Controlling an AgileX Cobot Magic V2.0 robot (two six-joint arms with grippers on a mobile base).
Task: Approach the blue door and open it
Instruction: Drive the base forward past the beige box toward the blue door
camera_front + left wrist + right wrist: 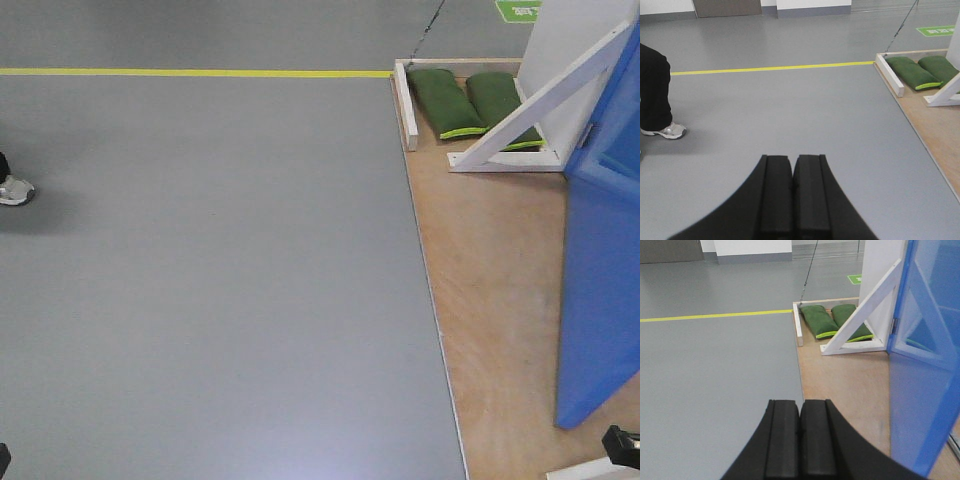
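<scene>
The blue door (600, 290) is a large glossy blue panel at the right edge of the front view, standing on a wooden platform (490, 280). It also shows at the right in the right wrist view (925, 375), with a hinge on its edge; its handle is out of view. My left gripper (792, 162) is shut and empty above the grey floor, far left of the door. My right gripper (800, 405) is shut and empty, over the platform's left edge, short of the door.
A white wall panel with a diagonal white brace (540, 100) stands behind the door, with two green sandbags (465, 100) at its foot. A yellow floor line (200, 72) runs across. A person's leg and shoe (660, 100) stand at the left.
</scene>
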